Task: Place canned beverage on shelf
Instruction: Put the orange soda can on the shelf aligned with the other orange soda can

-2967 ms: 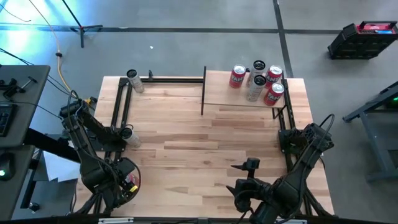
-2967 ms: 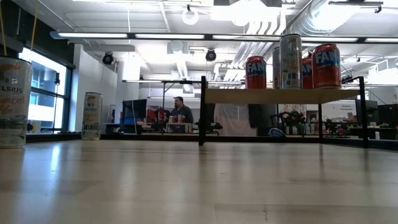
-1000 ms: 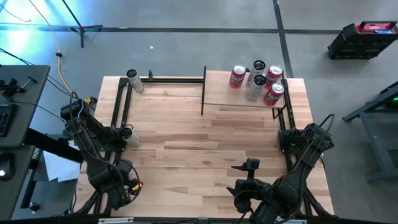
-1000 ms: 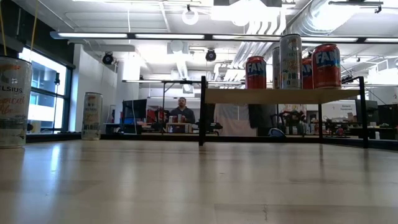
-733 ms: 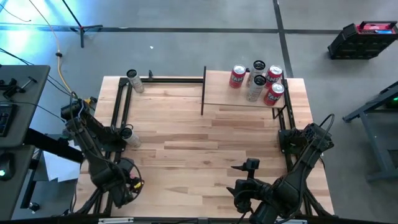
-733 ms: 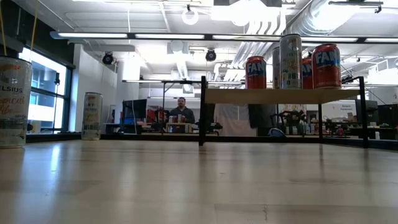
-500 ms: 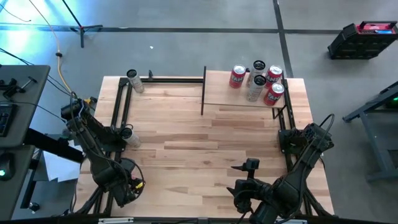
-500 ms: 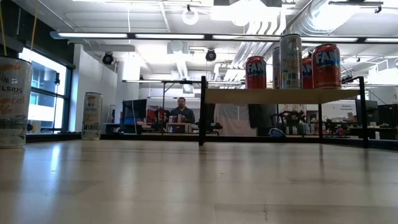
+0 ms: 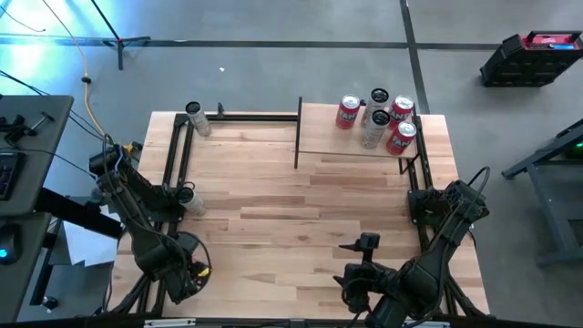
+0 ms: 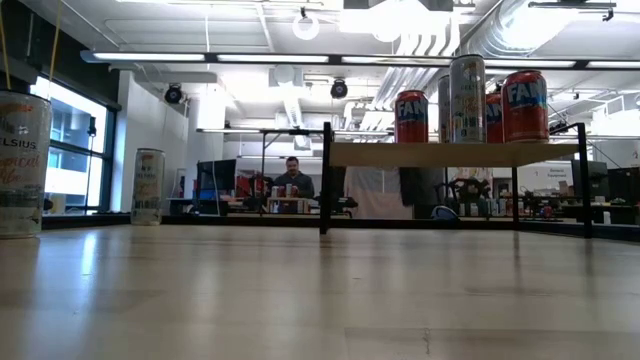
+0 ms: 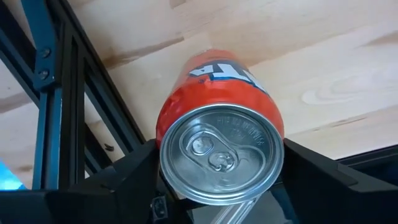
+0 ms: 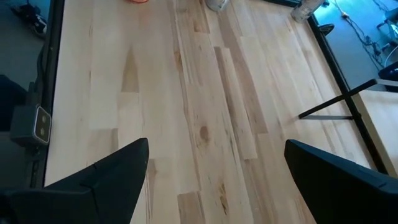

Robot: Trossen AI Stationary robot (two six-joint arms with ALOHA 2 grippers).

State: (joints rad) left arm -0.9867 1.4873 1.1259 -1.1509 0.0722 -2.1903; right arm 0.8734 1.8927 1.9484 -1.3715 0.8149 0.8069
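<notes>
Can (image 11: pixel 219 140), red and upright-topped toward the wrist camera, sat pinched between the left gripper's (image 11: pixel 217 186) fingers at the table's (image 9: pixel 273 228) near-left corner, well apart from the shelf (image 9: pixel 328 137) at the far right. To do it well, I'd say carry it high over the shelf's black uprights and set it left of the five cans (image 9: pixel 376 118) already there. From above the can itself was hidden. The right gripper (image 12: pixel 214 180) waited near, spread, holding nothing.

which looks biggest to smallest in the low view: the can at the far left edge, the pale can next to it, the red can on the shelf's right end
1. can at the left edge, nearest the camera
2. pale can
3. red can

The last two look close in height.
</notes>
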